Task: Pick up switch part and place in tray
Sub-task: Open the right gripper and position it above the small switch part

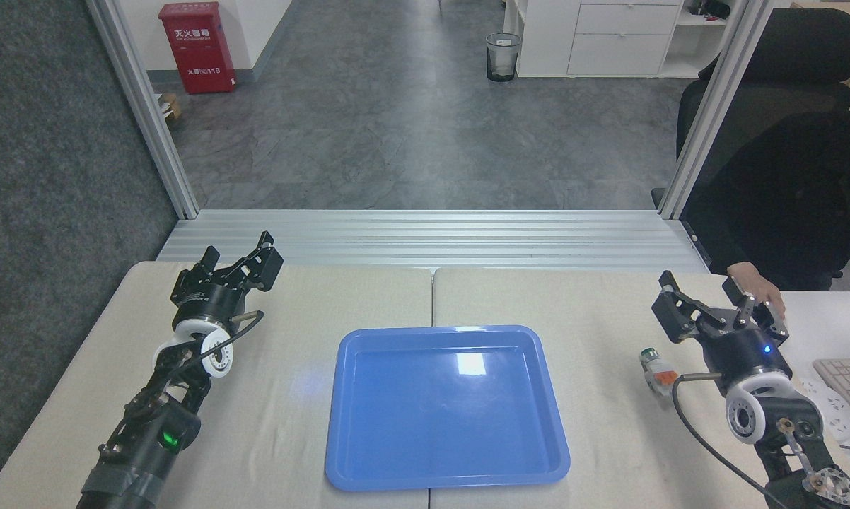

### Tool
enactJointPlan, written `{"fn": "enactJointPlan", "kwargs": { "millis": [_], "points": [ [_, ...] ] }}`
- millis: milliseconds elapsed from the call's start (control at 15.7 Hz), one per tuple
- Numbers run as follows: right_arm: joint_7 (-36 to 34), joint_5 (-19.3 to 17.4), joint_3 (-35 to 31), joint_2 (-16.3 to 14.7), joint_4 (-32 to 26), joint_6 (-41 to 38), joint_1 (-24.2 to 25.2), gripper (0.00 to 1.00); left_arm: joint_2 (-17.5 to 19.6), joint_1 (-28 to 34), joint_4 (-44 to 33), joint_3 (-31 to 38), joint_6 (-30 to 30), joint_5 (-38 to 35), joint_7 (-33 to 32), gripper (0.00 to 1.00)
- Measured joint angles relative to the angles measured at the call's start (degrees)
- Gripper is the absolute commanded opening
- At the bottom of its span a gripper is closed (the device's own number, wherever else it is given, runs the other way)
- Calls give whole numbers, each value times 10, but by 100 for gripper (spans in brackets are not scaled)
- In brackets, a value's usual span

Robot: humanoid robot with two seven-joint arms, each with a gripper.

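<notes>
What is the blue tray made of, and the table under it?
The tray looks like glossy plastic: a bright light reflection shows on its smooth floor. The table looks matte, perhaps cloth-covered or laminate; it shows no glare, so I can't be sure.

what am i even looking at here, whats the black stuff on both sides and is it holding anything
This single picture is taken from a humanoid robot's own head, looking forward and down at a beige table. The two black jointed things are its arms. Each ends in a gripper, a two-fingered claw: the left gripper is at the upper left, the right gripper at the right. Both stand open and hold nothing.

On the table lies a big blue tray, with nothing in it. To its right, near the right arm, lies the switch part, a small whitish piece with an orange block and a dark round cap. It rests on the table, not gripped.

At the far right edge sits a person in dark clothes, one hand resting on a neighbouring white desk near a keyboard.
</notes>
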Motion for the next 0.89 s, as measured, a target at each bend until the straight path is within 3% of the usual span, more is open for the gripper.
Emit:
{"fn": "enactJointPlan", "kwargs": {
  "millis": [319,894],
  "points": [
    [-7,1,-5,-12,31,-54,9,100,0,0,0,0,0,0,0,100],
    [-9,4,-8,-24,115,-122,-43,100,0,0,0,0,0,0,0,100]
  ]
}}
